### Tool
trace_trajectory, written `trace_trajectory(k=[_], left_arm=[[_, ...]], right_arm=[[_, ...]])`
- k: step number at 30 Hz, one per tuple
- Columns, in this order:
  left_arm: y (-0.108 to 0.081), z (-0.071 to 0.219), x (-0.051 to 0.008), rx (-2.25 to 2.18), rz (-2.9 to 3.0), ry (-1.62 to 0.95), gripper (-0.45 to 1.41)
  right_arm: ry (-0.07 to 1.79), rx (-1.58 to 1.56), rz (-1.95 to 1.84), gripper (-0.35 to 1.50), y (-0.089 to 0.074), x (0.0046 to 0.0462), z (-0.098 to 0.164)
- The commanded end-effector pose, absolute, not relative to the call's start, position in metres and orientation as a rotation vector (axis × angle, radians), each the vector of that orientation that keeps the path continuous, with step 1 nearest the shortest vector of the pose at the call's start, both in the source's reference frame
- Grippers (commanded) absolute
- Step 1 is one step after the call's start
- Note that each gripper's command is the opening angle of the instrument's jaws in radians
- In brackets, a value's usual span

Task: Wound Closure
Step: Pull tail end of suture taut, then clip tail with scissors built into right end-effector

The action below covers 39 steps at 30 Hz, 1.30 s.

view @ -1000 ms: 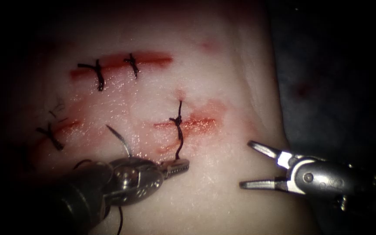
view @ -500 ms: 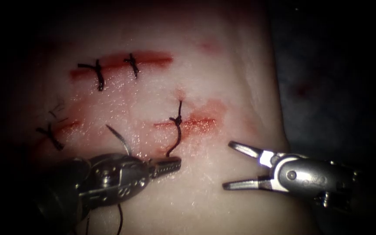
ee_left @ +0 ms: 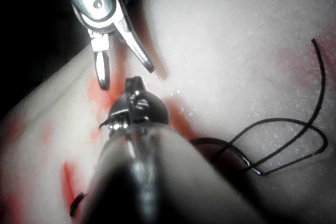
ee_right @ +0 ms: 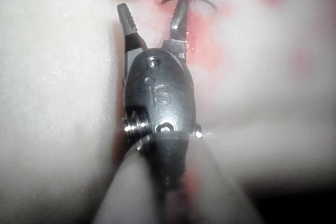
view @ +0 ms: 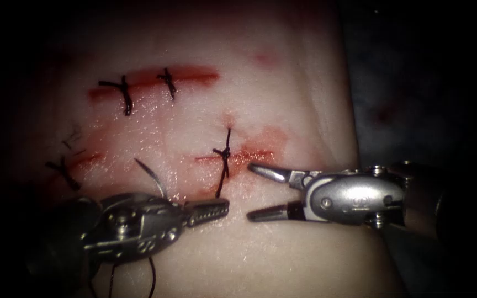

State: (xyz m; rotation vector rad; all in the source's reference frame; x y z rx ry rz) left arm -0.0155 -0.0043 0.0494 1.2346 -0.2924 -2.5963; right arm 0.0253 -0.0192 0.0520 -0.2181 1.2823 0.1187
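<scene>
- Right tool (view: 252, 190): jaws spread, holding nothing. Upper jaw tip lies just beside the knot (view: 224, 152) on its right; lower jaw tip sits below the cut (view: 244, 157), close to the left tool's tip.
- Left tool (view: 216, 207): jaws pressed together on the thread (view: 222, 176) at the lower end of the strand running down from the knot.
- Clearance: only a narrow strip of bare tissue (view: 282, 259) separates the two tool tips. The tissue edge runs down the right, behind the right tool's shaft.
- Needle (view: 151, 176): free of both tools, on the tissue left of the knot, just above the left tool's wrist; whether its tip is buried cannot be told.
- Surroundings: finished stitches (view: 125, 94) cross the upper cut, one more at far left (view: 64, 171). Red fluid (view: 260, 143) stains the tissue around the cut.
- Left wrist view: slack thread loops (ee_left: 283, 140) lie beside the left tool's shaft.
</scene>
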Motion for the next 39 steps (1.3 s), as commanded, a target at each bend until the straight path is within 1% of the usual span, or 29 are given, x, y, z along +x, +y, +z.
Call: trace_trajectory(k=[1, 10, 16, 31, 39], left_arm=[[-0.004, 0.05, -0.016, 1.235, -2.595, -0.294, -0.45], [-0.004, 0.0497, -0.016, 1.235, -2.596, -0.292, -0.45], [-0.0041, 0.0495, -0.0162, 1.238, -2.596, -0.291, -0.45], [-0.0043, 0.0492, -0.0171, 1.259, -2.587, -0.288, -0.45], [-0.0043, 0.0492, -0.0171, 1.259, -2.586, -0.289, -0.45]], right_arm=[[1.289, -0.235, 0.094, 1.33, -0.0186, 0.0272, 0.0528], [1.317, -0.311, 0.057, 1.33, -0.0179, 0.0302, 0.0529], [1.311, -0.332, 0.045, 1.3, -0.0176, 0.0308, 0.0529], [1.313, -0.362, 0.04, 1.3, -0.0168, 0.033, 0.0532], [1.313, -0.363, 0.042, 1.3, -0.0167, 0.0333, 0.0533]])
